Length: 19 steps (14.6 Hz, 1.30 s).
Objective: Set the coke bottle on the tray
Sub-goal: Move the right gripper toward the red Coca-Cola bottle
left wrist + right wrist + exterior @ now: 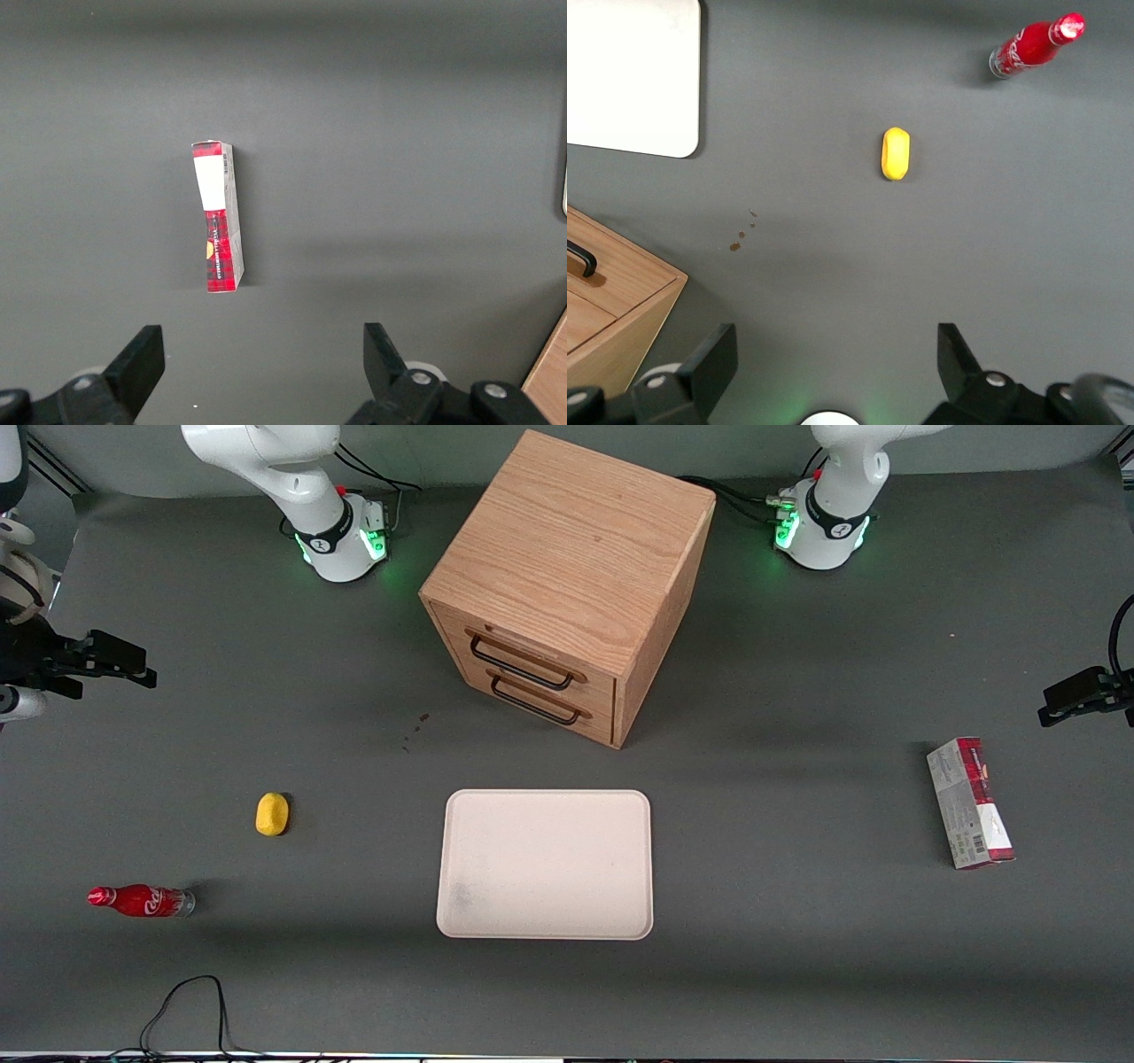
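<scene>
Coke bottle: lies on its side on the grey table in the lower left of the front view, at the working arm's end; red cap toward the frame's left edge, clear base toward the tray. Nothing touches it. Also seen in the right wrist view.
Tray: flat, cream, rounded corners, low rim, in the lower middle of the front view; bare inside apart from a faint grey smudge. One rounded corner shows in the right wrist view.
Room between bottle and tray: a wide strip of bare table separates them; they are well apart.
Yellow object: small and oval, farther from the front camera than the bottle, between bottle and tray sideways but off the straight line joining them.
Gripper: at the left edge of the front view, mid height, raised above the table and well apart from the bottle; its two black fingers stand spread wide, holding nothing.
Wooden drawer cabinet: upper middle of the front view, two black handles, near the tray's farther rim but not touching it.
Carton: red and grey, lying flat toward the parked arm's end, well apart from the tray.
Cable: a black loop along the table's near edge, lower left, nearer the camera than the bottle.
</scene>
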{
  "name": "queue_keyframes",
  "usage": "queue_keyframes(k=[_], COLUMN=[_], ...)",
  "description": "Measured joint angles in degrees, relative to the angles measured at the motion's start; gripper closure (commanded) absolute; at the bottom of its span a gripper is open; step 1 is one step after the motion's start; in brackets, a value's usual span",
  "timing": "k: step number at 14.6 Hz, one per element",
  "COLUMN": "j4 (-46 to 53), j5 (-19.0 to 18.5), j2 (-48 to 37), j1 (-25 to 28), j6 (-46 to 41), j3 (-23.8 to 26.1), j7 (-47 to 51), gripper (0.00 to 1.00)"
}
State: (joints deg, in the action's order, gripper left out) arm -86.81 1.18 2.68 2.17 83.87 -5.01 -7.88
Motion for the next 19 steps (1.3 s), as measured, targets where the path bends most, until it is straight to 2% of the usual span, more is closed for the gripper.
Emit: queue_keyframes(k=[14, 17, 19], j4=[0.0, 0.1, 1.3], j5=[0.0, -0.1, -0.1], j2=[0.0, 0.3, 2.0], j1=[0.0, -2.0, -5.0], j6=[-0.5, -0.5, -0.1], j3=[-1.2, -1.5, -1.6], j7=[0.0, -0.2, -3.8], gripper=[0.0, 0.0, 0.0])
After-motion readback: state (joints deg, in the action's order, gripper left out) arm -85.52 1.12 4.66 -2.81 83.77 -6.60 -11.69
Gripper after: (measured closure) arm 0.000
